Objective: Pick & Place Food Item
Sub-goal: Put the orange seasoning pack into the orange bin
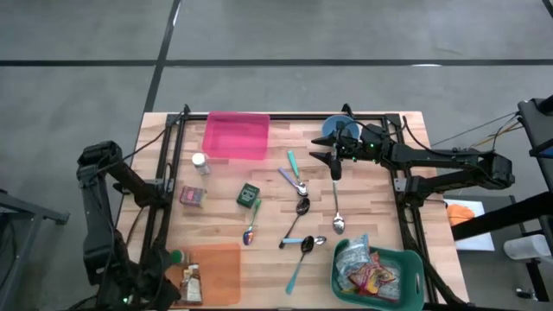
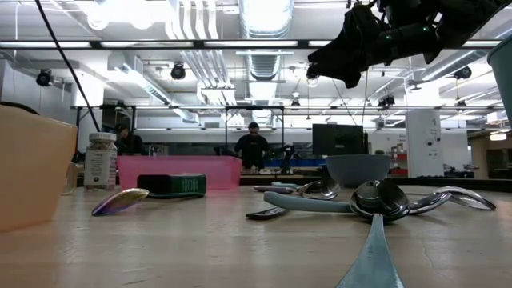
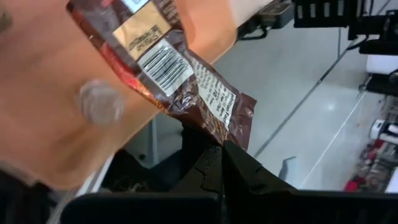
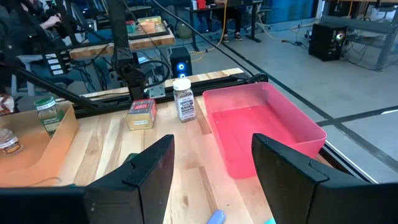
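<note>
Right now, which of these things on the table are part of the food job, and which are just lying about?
Likely the job: brown snack packet, orange tray, green basket of snacks, shut left gripper, open right gripper.
Lying about: spoons, blue bowl, spice jar, pink bin, green tin.

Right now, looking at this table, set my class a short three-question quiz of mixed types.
1. True or false: the right pincer holds a spoon.
2. Which colour is the tray at the far edge: A pink, B green, C blue?
3. Fill in: the green basket holds snack ____.

Key:
1. False; it hangs open and empty.
2. A.
3. Packets.
</note>
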